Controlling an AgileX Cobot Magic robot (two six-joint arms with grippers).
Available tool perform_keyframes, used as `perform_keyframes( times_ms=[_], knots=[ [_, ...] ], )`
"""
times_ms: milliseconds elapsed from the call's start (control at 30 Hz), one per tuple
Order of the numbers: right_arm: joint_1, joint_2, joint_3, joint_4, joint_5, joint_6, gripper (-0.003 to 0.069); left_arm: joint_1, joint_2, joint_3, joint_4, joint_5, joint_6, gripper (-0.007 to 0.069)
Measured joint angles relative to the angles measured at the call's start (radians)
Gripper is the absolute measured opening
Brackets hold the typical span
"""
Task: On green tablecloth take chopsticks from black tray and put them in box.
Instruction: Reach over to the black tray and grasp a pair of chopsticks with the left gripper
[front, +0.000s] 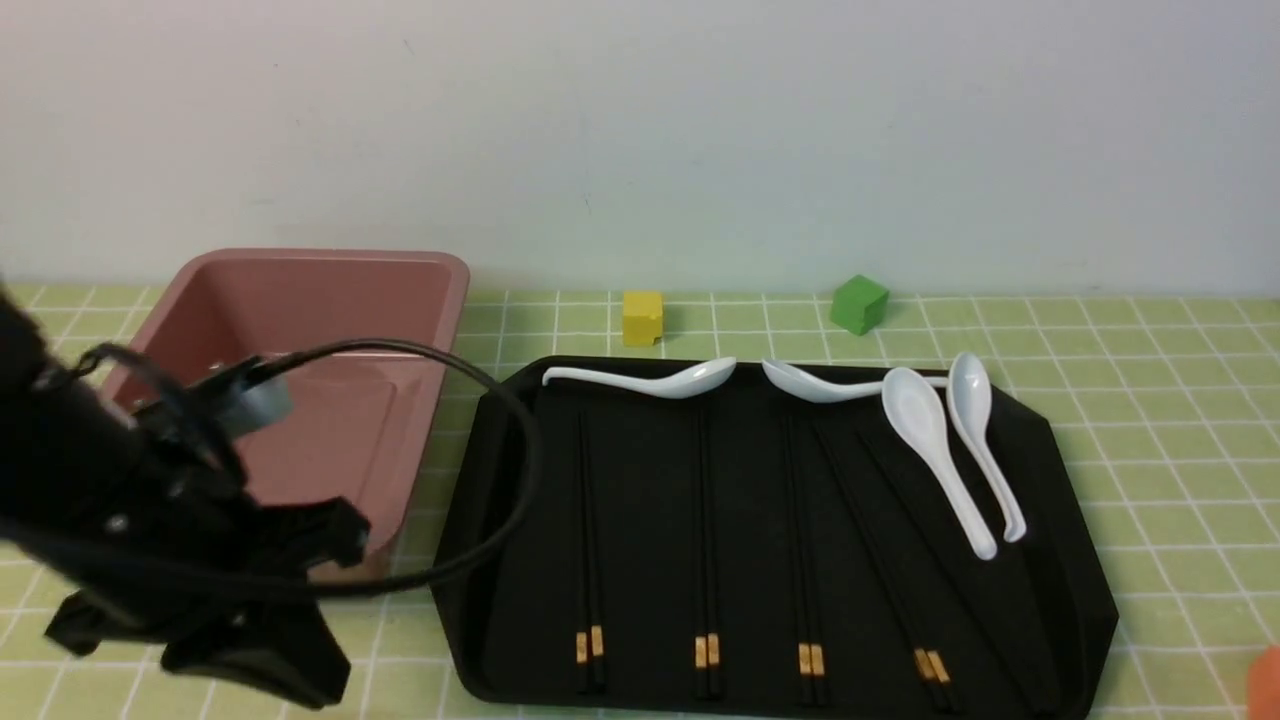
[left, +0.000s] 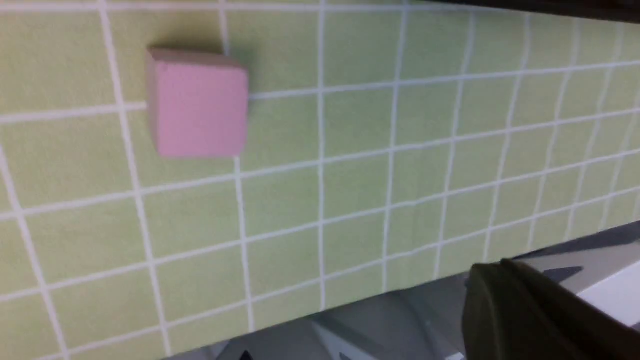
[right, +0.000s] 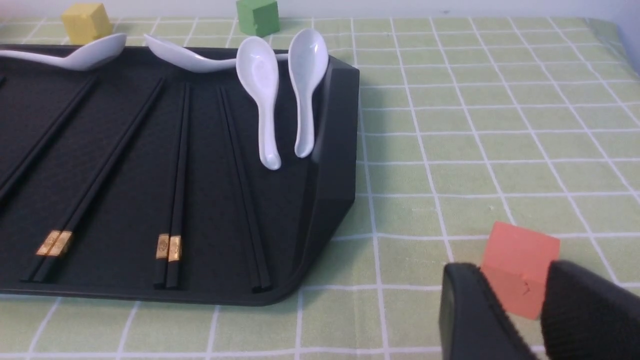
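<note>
the left gripper (front: 260, 665) is hanging closed and, as far as i can see, empty over the green tablecloth (front: 1150, 450), just in front of the box (front: 440, 330). the chopsticks (front: 588, 560) are lying on the black tray (front: 1085, 600) to its right, in pairs, long axes running near to far, gold-banded ends toward the robot. the leftmost pair is lying nearest this arm. the right gripper (right: 515, 300), jaws apart, is waiting off the tray's near right corner by an orange cube (right: 520, 250). the sticks are looking thin, glossy and flat.
</note>
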Motion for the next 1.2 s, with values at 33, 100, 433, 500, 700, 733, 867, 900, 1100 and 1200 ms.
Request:
perform_keyframes(
  times_ms=[33, 100, 433, 500, 700, 733, 867, 900, 1100, 1200],
  knots=[
    [0.0, 0.0, 0.0, 0.0, 0.0, 0.0, 0.024, -0.036, 0.041, -0.032, 0.014, -0.004, -0.019, -0.0013],
    [0.0, 0.0, 0.0, 0.0, 0.0, 0.0, 0.024, -0.107, 0.098, -0.084, 0.031, -0.035, -0.065, -0.0013],
    [0.0, 0.0, 0.0, 0.0, 0.0, 0.0, 0.024, -0.308, 0.335, -0.327, 0.248, -0.199, -0.371, 0.0011],
    [0.0, 0.0, 0.0, 0.0, 0.0, 0.0, 0.024, -0.321, 0.362, -0.353, 0.287, -0.206, -0.405, 0.0037],
    [0.0, 0.0, 0.0, 0.0, 0.0, 0.0, 0.024, -0.397, 0.475, -0.463, 0.418, -0.223, -0.521, 0.0208],
    [0.0, 0.0, 0.0, 0.0, 0.0, 0.0, 0.024, -0.4, 0.486, -0.471, 0.426, -0.224, -0.53, 0.0225],
    [0.0, 0.0, 0.0, 0.0, 0.0, 0.0, 0.024, -0.41, 0.558, -0.513, 0.472, -0.227, -0.59, 0.0286],
    [0.0, 0.0, 0.0, 0.0, 0.0, 0.0, 0.024, -0.41, 0.573, -0.52, 0.479, -0.229, -0.598, 0.029],
    [0.0, 0.0, 0.0, 0.0, 0.0, 0.0, 0.024, -0.41, 0.631, -0.533, 0.496, -0.273, -0.606, 0.0292],
    [0.0, 0.0, 0.0, 0.0, 0.0, 0.0, 0.024, -0.41, 0.644, -0.534, 0.51, -0.282, -0.61, 0.0292]
  ],
)
